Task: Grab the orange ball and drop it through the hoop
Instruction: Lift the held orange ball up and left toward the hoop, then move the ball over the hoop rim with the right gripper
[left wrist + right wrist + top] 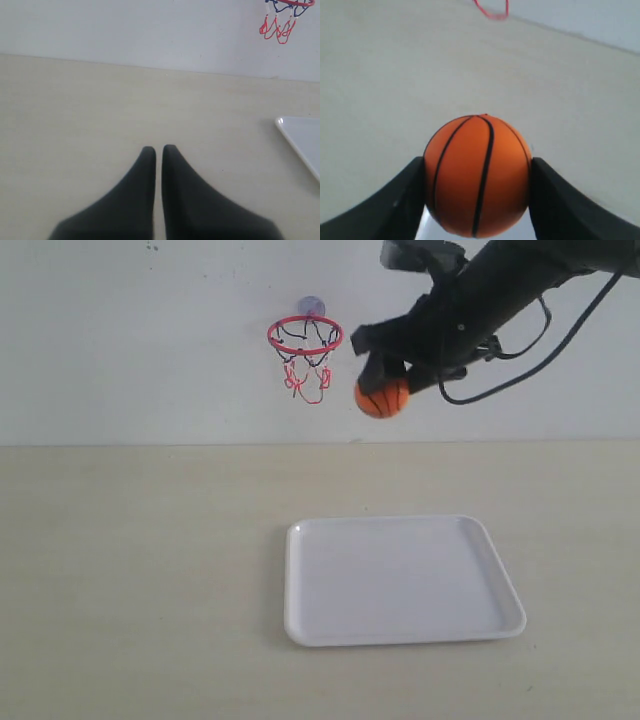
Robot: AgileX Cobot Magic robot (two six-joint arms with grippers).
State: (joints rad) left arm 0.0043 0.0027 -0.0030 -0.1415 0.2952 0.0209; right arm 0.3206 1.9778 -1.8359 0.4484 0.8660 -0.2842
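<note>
The right gripper [388, 378] holds the orange ball [382, 399] in the air in front of the far wall [130, 340], just right of the hoop [305, 337]. Its two dark fingers [395, 200] are clamped on opposite sides of the ball. The pick-up looks done and the drop is not. The ball hangs beside the net, lower than the red ring, so it probably has to rise above the rim and move left over the opening before release.

The ball is a small round mini basketball, bright orange with thin black seam lines, and shows no squashing in the grip. The hoop is a red ring with a loose red-and-black net, fixed to the wall by a clear suction cup, and it looks only a little wider than the ball.

Below, a white tray [400, 638] lies on the pale table [130, 570] with nothing in it. The left gripper [158, 152] is idle over the tabletop to the tray's left, its fingers together with only a thin slit between them.
</note>
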